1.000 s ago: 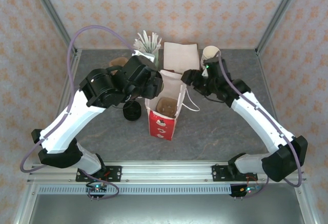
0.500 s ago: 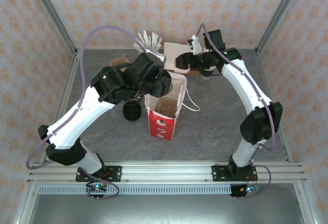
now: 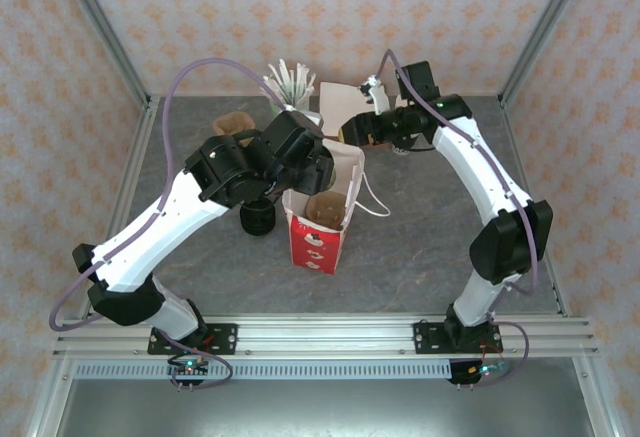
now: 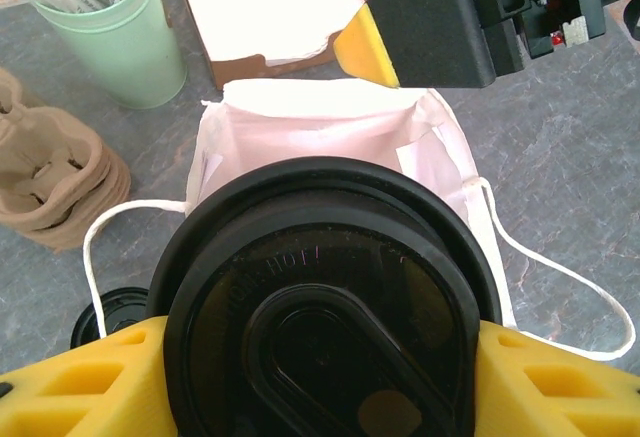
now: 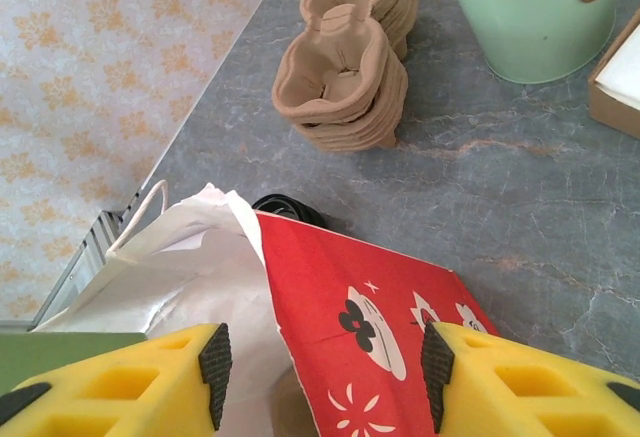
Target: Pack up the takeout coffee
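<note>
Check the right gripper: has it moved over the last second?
Yes. The right gripper has swung from the paper bag's right-hand rim to its far rim, ending closer to the white box at the back of the table.

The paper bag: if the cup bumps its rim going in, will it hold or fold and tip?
Probably folds: the paper bag has thin white walls, creased and bowed at the mouth. Likely tips easily too, standing tall on a narrow base, with the right gripper open at its rim.
</note>
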